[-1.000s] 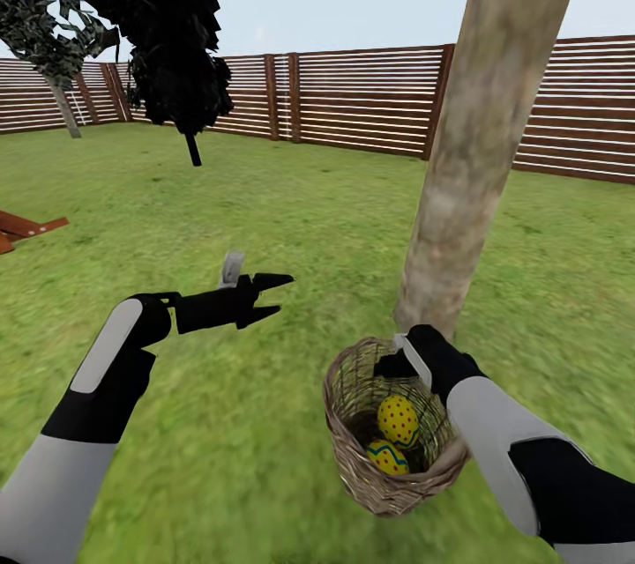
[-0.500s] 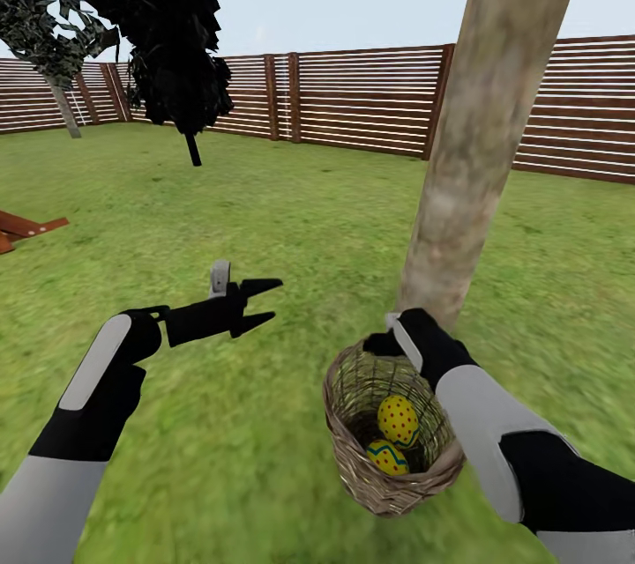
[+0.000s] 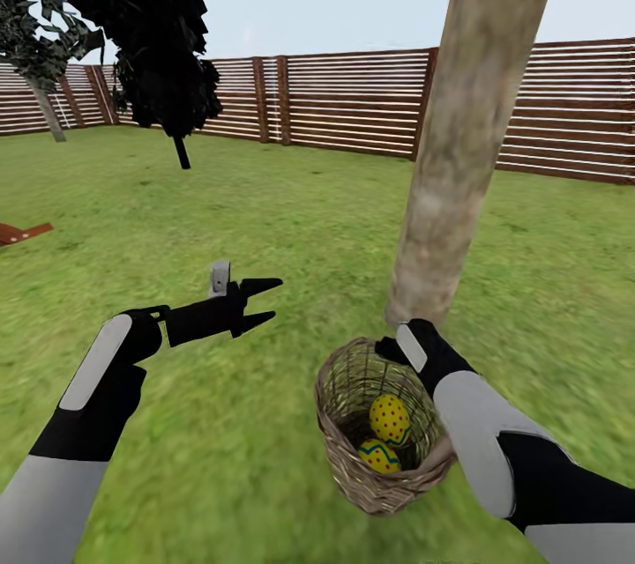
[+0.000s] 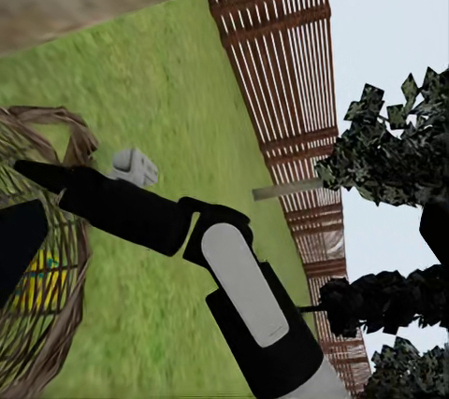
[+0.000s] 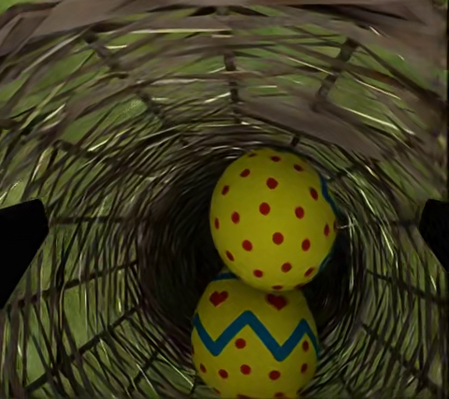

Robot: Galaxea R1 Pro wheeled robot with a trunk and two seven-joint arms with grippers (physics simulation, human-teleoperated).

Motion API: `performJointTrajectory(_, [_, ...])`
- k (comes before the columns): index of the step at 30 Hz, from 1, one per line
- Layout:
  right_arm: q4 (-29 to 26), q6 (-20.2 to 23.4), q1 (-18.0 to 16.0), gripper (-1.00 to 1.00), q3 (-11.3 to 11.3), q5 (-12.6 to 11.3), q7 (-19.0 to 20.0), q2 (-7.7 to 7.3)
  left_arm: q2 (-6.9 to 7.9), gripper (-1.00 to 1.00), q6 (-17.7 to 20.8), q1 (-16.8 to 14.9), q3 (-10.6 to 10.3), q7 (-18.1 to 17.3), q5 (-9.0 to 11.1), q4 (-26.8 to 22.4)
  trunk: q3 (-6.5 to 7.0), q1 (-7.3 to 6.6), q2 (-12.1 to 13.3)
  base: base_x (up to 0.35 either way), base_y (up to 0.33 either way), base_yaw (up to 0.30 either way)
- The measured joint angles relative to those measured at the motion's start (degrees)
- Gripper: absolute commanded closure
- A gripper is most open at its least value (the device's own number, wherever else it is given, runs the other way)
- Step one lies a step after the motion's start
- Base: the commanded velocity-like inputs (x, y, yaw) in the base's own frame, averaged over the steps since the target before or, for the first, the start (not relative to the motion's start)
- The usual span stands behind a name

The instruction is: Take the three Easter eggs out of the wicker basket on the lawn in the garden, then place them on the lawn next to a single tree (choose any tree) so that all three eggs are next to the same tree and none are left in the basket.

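Yellow Easter eggs with red dots and a blue zigzag band (image 3: 389, 419), two showing, lie in the round brown woven wicker basket (image 3: 339, 441) at the lower centre of the head view. Basket and pale mottled tree trunk (image 3: 459, 141) have slid slightly left since half a second ago, as has the fence, so the camera turned. The right pincer (image 3: 392, 344) sits at the basket's far rim; I cannot tell its spread. The left pincer (image 3: 265, 300) hangs open and empty over the green lawn (image 3: 265, 211).

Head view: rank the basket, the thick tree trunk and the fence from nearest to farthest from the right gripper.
1. Basket: right at the right gripper, at its rim.
2. Tree trunk: just beyond, upright on the lawn.
3. Fence: far across the grass.
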Motion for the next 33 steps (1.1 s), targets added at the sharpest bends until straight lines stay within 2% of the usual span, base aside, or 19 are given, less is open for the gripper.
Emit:
performJointTrajectory(15, [0.0,-0.1,0.0,-1.00,0.0,0.1,0.1,0.15,0.00,-1.00,0.0,0.0,0.0,-0.1,0.0,0.2,0.97,0.00,0.0,0.000,0.018,-0.217])
performJointTrajectory(23, [0.1,-0.1,0.0,-1.00,0.1,0.2,0.1,0.34,0.01,-1.00,0.0,0.0,0.0,-0.1,0.1,0.2,1.06,0.00,0.0,0.000,0.221,-0.021])
performJointTrajectory(33, [0.1,-2.3,0.0,-1.00,0.1,0.1,0.1,0.35,0.09,-1.00,0.0,0.0,0.0,-0.1,0.0,0.2,1.06,0.00,0.0,0.000,0.025,0.000])
